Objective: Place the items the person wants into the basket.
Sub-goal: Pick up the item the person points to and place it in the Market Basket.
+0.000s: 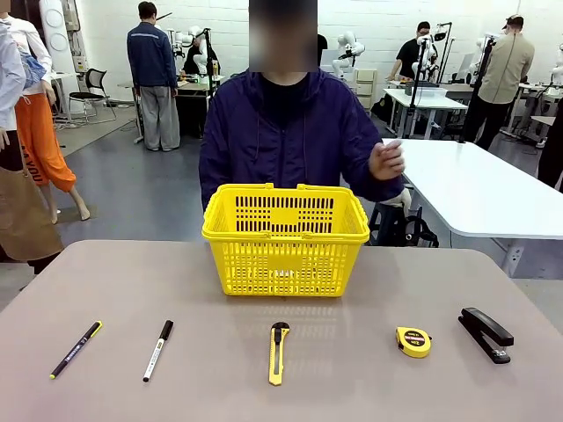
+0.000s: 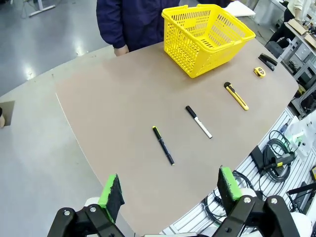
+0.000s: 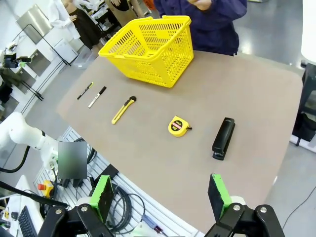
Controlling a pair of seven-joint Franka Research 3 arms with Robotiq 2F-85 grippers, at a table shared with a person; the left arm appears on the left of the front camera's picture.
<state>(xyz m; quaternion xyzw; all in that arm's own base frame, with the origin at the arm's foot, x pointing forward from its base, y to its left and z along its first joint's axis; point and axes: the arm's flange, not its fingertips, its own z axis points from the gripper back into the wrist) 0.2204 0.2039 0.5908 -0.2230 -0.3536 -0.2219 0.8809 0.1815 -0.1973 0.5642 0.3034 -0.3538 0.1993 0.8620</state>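
Knife, marker, pen, tape measure, stapler: one each; basket: one

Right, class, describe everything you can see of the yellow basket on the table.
The basket is bright yellow and looks like plastic, with lattice sides pierced by slots, a thick solid rim and handles folded down along it. It stands upright and level on the brown table, at the middle of the far side, just in front of the person. What shows of its inside holds nothing. Nothing but the table touches it.
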